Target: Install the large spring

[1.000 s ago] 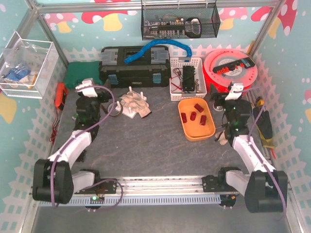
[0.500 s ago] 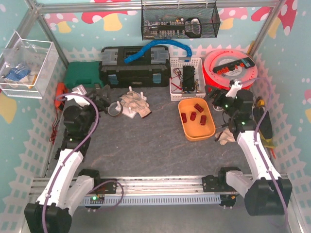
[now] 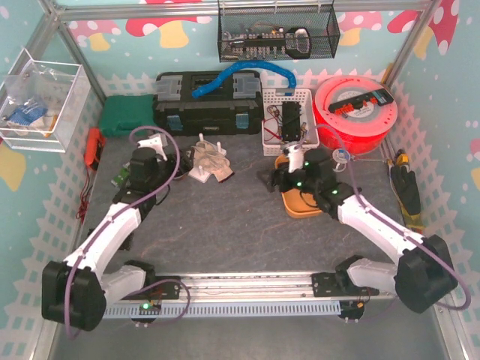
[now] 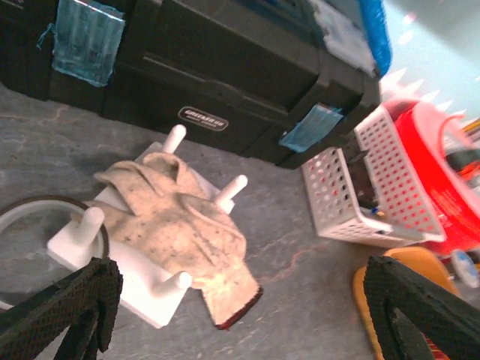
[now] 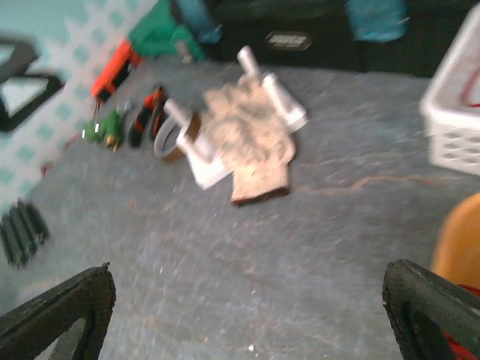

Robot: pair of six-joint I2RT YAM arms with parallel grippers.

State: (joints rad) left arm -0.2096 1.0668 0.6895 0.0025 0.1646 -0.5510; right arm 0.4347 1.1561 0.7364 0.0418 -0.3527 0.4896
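The white peg fixture (image 3: 196, 171) lies at the table's back middle with a beige glove (image 3: 208, 156) draped over it. It also shows in the left wrist view (image 4: 127, 274) and the right wrist view (image 5: 201, 166). The orange tray (image 3: 294, 208) holding the red springs is mostly hidden under my right arm, and no spring shows clearly. My left gripper (image 3: 166, 159) is open and empty just left of the fixture; it also shows in its wrist view (image 4: 247, 315). My right gripper (image 3: 271, 178) is open and empty at the tray's left edge, facing the fixture; its wrist view (image 5: 247, 315) is blurred.
A black toolbox (image 3: 208, 101) stands behind the fixture. A white basket (image 3: 289, 120) and a red reel (image 3: 356, 105) stand at the back right. A tape ring (image 4: 22, 217) lies beside the fixture. Hand tools (image 5: 120, 127) lie at the left. An aluminium rail (image 3: 247, 289) runs along the front.
My right arm has swung left from the table's right side to over the orange tray. My left arm has swung out left, then back right toward the fixture.
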